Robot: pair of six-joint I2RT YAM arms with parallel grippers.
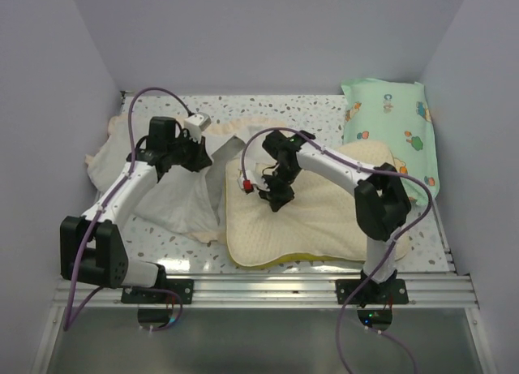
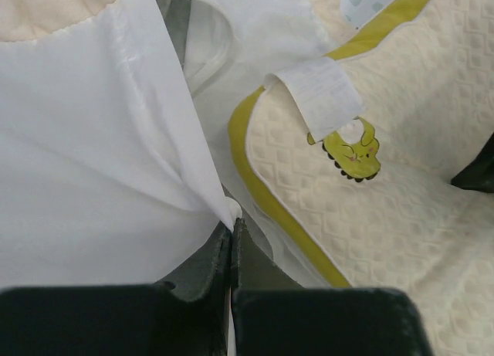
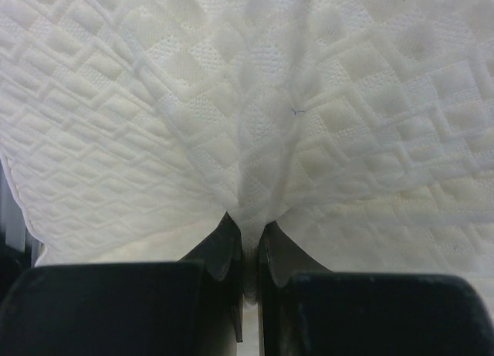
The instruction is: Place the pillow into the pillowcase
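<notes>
The cream-yellow quilted pillow (image 1: 316, 220) lies flat at the table's middle right, its brighter yellow edge (image 2: 258, 171) beside the pillowcase. The limp pillowcase (image 1: 174, 199) lies bunched at the left, showing white and cream fabric (image 2: 93, 163). My left gripper (image 1: 201, 159) is shut on a fold of the pillowcase fabric (image 2: 231, 218) close to the pillow's corner. My right gripper (image 1: 276, 197) is on the pillow's left part, shut on a pinch of its quilted cover (image 3: 251, 225). A white label (image 2: 320, 93) and a small yellow-green figure (image 2: 353, 151) sit near the pillow's corner.
A mint-green cartoon-print pillow (image 1: 391, 131) lies at the back right against the wall. Grey walls enclose the speckled table (image 1: 276, 106) on three sides. A metal rail (image 1: 268, 289) runs along the near edge.
</notes>
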